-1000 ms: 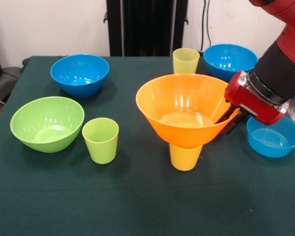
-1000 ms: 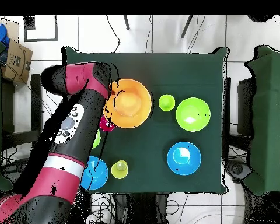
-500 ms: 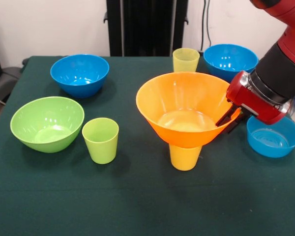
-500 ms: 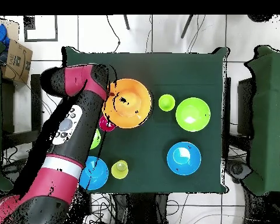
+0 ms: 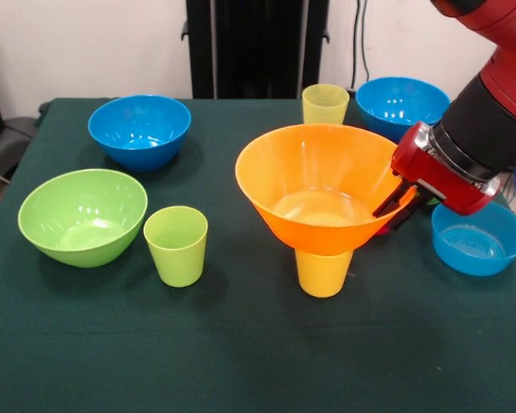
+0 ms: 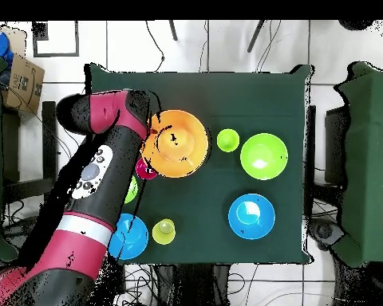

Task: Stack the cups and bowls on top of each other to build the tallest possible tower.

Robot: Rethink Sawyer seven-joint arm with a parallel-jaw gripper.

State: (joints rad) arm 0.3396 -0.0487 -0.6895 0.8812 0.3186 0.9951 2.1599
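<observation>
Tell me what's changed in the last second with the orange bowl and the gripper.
The orange bowl, gripped at its rim by the gripper, has moved back a little and shifted slightly left in the front view, above the yellow cup. The grip hasn't changed, and the other bowls and cups stayed put.

Large bowl [image 5: 320, 189] atop upright cup [image 5: 323, 273]

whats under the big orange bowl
A bright yellow cup stands upright beneath the orange bowl, carrying it. The bowl hides the cup's rim. The gripper pinches the bowl's rim.
</observation>
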